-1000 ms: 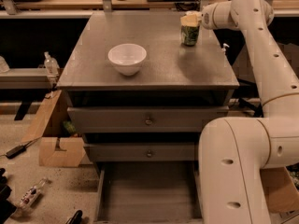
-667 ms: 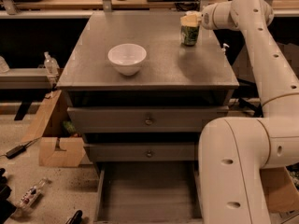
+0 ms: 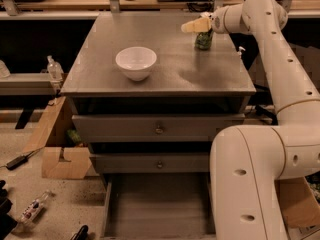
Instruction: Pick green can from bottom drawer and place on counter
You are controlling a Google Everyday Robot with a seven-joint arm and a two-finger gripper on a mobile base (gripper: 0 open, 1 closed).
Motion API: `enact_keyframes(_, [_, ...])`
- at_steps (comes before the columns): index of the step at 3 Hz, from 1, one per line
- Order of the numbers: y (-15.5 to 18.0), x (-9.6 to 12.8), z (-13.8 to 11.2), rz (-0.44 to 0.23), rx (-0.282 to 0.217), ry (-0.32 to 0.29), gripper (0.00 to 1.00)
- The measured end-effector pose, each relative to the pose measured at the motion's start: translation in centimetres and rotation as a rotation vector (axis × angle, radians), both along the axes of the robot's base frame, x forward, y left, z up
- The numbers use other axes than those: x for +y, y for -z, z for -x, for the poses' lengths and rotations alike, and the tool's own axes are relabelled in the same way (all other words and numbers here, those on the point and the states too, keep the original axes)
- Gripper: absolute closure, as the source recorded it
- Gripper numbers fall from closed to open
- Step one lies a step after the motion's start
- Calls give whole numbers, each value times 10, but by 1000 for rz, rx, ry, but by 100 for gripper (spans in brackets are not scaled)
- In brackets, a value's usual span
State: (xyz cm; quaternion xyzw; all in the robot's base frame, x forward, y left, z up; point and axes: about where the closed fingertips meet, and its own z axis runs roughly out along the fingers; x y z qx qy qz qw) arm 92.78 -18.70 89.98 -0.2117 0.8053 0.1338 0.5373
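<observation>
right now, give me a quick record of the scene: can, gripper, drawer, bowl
green can: upright on the counter, far right part
gripper: at the can's top; contact unclear
bottom drawer: pulled open
white bowl: on the counter, left of centre, apart from the can

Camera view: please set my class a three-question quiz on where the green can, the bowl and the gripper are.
1. True or false: the gripper is down in the bottom drawer.
2. The green can stands on: A the counter; B the bottom drawer; C the ground.
3. Fill in: in the picture, the white bowl is to the ___ of the green can.

Key: 1 false, it is at the can's top; 2 A; 3 left.
</observation>
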Motion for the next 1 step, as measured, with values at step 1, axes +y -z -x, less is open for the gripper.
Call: enact_keyframes(1, [0, 0, 0, 0, 0, 0, 0])
